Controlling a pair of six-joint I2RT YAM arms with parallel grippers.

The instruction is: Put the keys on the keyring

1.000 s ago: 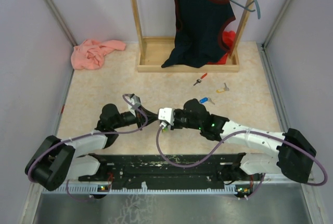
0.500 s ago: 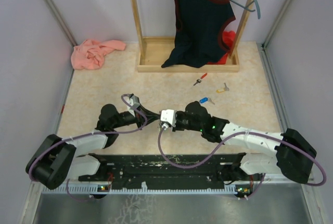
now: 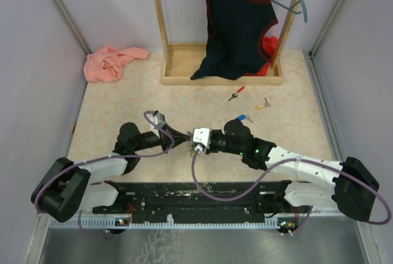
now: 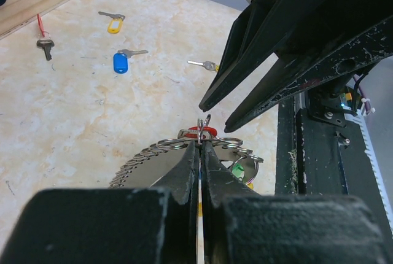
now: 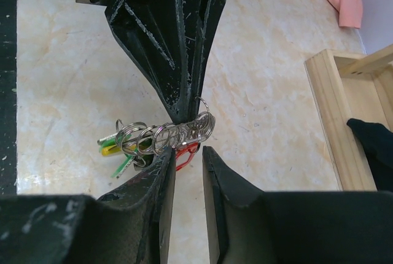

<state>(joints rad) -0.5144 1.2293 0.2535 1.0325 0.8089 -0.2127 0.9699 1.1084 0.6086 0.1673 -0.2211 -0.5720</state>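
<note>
The keyring (image 4: 161, 151), a row of silver rings with a red clip and green and yellow tags, hangs from my left gripper (image 4: 201, 143), which is shut on one ring well above the table. In the right wrist view the keyring (image 5: 166, 134) sits right in front of my right gripper (image 5: 187, 155), which is open and empty, tips beside the red clip. Both grippers meet at the table's middle (image 3: 190, 144). Loose keys lie beyond: red (image 3: 236, 94), yellow (image 3: 263, 103), blue (image 3: 241, 118). In the left wrist view a bare silver key (image 4: 204, 64) also shows.
A wooden rack (image 3: 221, 73) with a dark garment (image 3: 236, 24) stands at the back. A pink cloth (image 3: 112, 62) lies at the back left. The black base rail (image 3: 196, 193) runs along the near edge.
The right arm has shifted slightly to the right, its wrist edging away while staying by the keyring. The left arm holds still with the keyring.
</note>
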